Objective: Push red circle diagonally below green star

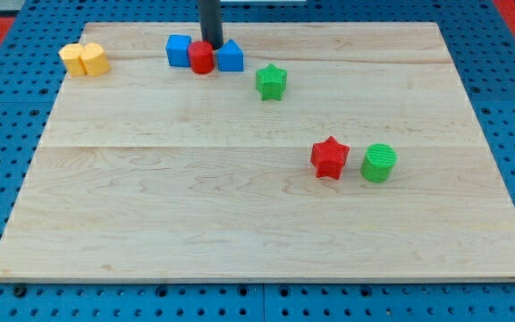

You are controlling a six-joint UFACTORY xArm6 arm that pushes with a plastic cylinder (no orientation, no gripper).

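Camera view, status. We have no jaws on this rig, so there is no released, clenched or grasping state to report; the arm ends in a dark rod. My tip (210, 43) sits at the view's top, directly behind the red circle (202, 57) and apparently touching or just short of it; contact can't be confirmed from this angle. The red circle is wedged between two blue blocks: a blue cube-like block (178, 50) on the view's left and a blue block w/ a peaked top (231, 55) on the view's right, both touching or just beside it.

Progress. The green star (272, 81) lies near, to the view's right and slightly lower. The red circle is thus diagonally above it, not below. We judge the task as barely started: the circle must leave the gap btwn the blue blocks, travel toward the view's bottom, and stop diagonally under the star. With the tip behind it, a push toward the view's bottom looks feasible.

Materials & shapes. The board (240, 215) is pale wood planks w/ visible grain, resting on a blue perforated base (7, 179). Blocks look like matte plastic w/ fine ribbing. Others present: a yellow pair (84, 60) at top left, a red star (330, 157) and a green cylinder (379, 163) at centre right, just beside each other, well apart from the work area.
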